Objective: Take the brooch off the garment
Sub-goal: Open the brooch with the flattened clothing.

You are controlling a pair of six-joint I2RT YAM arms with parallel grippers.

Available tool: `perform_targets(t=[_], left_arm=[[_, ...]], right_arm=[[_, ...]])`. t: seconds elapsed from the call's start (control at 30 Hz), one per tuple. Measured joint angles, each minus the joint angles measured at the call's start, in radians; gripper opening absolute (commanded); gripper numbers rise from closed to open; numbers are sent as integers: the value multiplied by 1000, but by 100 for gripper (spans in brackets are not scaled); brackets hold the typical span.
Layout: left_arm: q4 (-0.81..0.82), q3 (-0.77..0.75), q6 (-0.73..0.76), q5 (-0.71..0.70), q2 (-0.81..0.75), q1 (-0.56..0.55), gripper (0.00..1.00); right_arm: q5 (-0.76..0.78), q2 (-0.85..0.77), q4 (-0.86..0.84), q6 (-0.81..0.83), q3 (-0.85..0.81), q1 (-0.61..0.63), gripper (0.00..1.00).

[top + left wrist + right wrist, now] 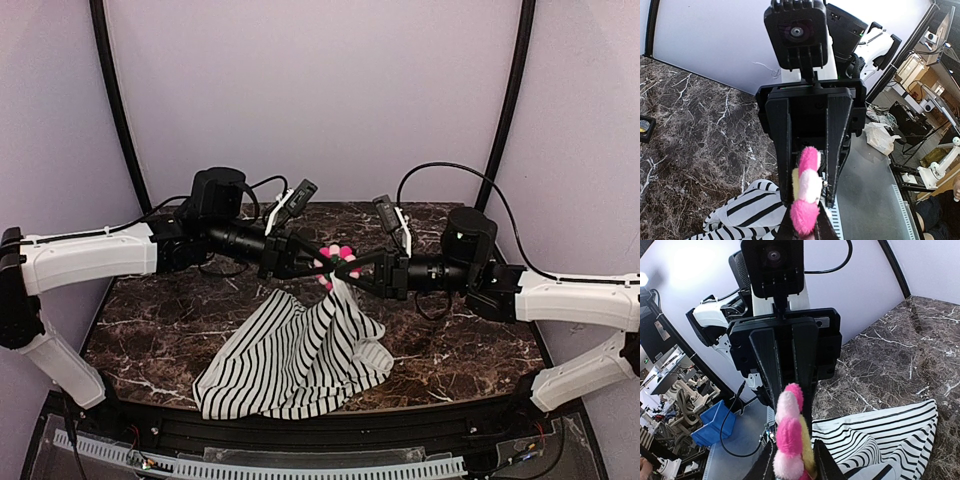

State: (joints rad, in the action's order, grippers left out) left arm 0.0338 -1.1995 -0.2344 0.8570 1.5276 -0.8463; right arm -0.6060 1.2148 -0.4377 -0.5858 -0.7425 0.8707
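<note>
The brooch (pixel 335 259), a fluffy flower pin with pink and white petals, is held in the air above the middle of the table. My left gripper (pixel 321 266) and my right gripper (pixel 351 268) meet at it from opposite sides, both shut on it. The striped white garment (pixel 300 355) hangs from the brooch down onto the table. In the left wrist view the brooch (pixel 807 190) stands edge-on between the right gripper's fingers (pixel 777 145), with the garment (pixel 742 210) below. In the right wrist view the brooch (pixel 790 432) sits before the left gripper's fingers (pixel 767 365), with the garment (pixel 885 435) at the right.
The dark marble table (pixel 460 340) has purple walls behind it and black poles at the back left (pixel 113 100) and back right (pixel 510 100). A small black square frame (pixel 645 127) lies on the table. A white cable tray (pixel 300 466) runs along the front edge.
</note>
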Motion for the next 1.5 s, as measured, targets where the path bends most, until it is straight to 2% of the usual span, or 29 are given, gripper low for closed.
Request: perform_targets(t=[0.3,0.67,0.97,1.37,1.5], left_arm=[[-1,5,1,15,-2,3,1],[-47,5,23,21,-4,20,1],[-97,11,43,-9,-5,35,1],[-128,11,49,-77,-5,32,1],[-143,11,52,-102,-5,27,1]], right_arm=[[-1,13,-19,-1,0,0,10],[-11,63,-22,-23,-23,0,1],[-16,120,0,-83,-48,-19,0],[-108,190,-65,-193,-48,-71,0],[-134,208,-74,-207,-48,-82,5]])
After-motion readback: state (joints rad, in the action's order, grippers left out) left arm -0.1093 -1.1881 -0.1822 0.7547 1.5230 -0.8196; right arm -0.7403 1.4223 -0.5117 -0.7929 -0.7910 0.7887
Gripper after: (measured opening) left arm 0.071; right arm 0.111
